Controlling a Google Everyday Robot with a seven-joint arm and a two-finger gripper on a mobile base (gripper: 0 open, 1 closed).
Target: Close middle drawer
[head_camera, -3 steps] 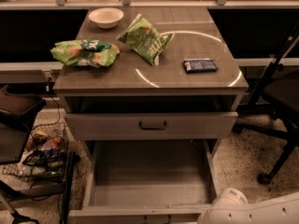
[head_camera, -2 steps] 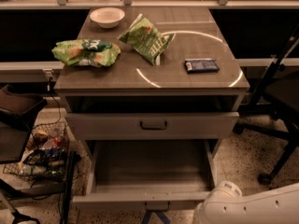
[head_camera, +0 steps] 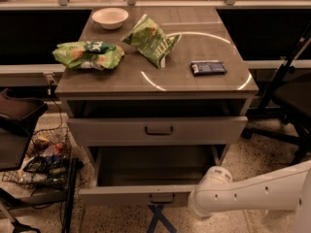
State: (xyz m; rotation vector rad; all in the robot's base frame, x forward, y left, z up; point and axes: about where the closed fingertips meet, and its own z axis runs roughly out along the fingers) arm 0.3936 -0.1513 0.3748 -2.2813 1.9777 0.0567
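Closing the grey wood-grain middle drawer (head_camera: 121, 196), standing pulled out beneath the top drawer (head_camera: 97, 130), you are wanting the white gripper (head_camera: 198, 204), sitting at its front's right end, spread or together I cannot tell, pushing straight inward nearer the dark bar handle (head_camera: 162, 198).

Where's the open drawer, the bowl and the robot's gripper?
Open grey wood-grain middle drawer (head_camera: 121, 196): camera view, front panel.
Small white round bowl (head_camera: 110, 16): camera view, inside.
Gripper: not visible; white robot arm (head_camera: 252, 193), camera view, forearm, ends beside the drawer's front.
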